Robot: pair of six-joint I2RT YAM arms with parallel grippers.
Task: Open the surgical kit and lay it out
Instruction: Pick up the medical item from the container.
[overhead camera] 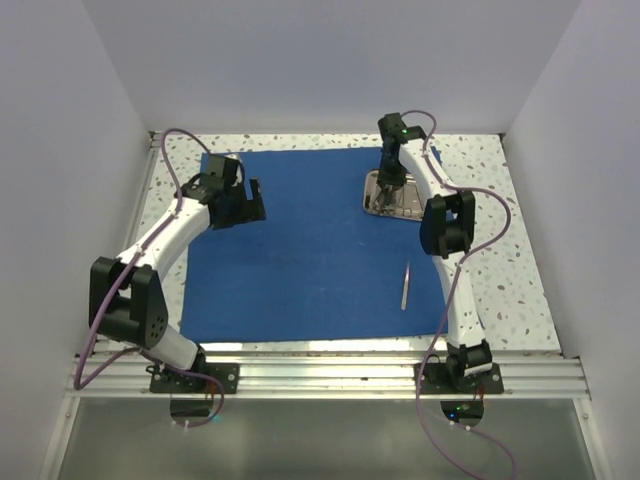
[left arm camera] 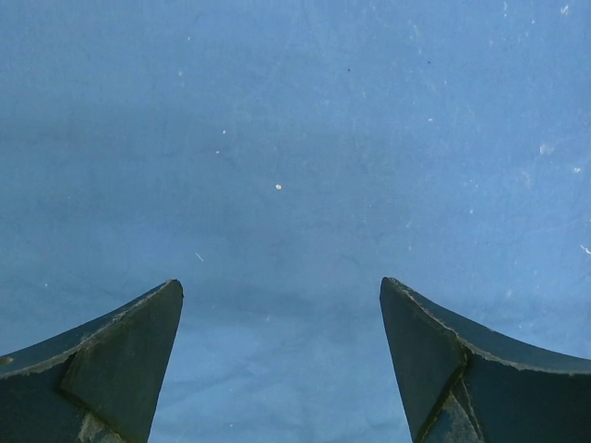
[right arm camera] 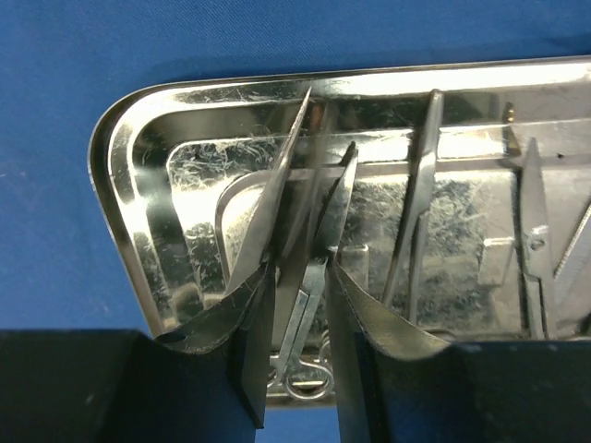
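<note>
The royal-blue cloth wrap (overhead camera: 300,250) lies spread flat on the table. The shiny steel tray (overhead camera: 409,207) rests on its far right part. My right gripper (overhead camera: 386,192) reaches down into the tray (right arm camera: 129,185). In the right wrist view my right gripper (right arm camera: 302,268) is part open around the shank of ring-handled forceps (right arm camera: 319,277), and a flat tweezers blade (right arm camera: 277,194) leans against the left finger. More tweezers (right arm camera: 420,185) and scissors (right arm camera: 534,231) lie in the tray. One slim silver instrument (overhead camera: 405,287) lies on the cloth. My left gripper (overhead camera: 258,200) hovers open over bare cloth (left arm camera: 295,138), holding nothing (left arm camera: 282,288).
Speckled tabletop (overhead camera: 500,260) shows right of the cloth. White walls enclose the left, back and right. An aluminium rail (overhead camera: 320,375) with both arm bases runs along the near edge. Purple cables loop beside each arm.
</note>
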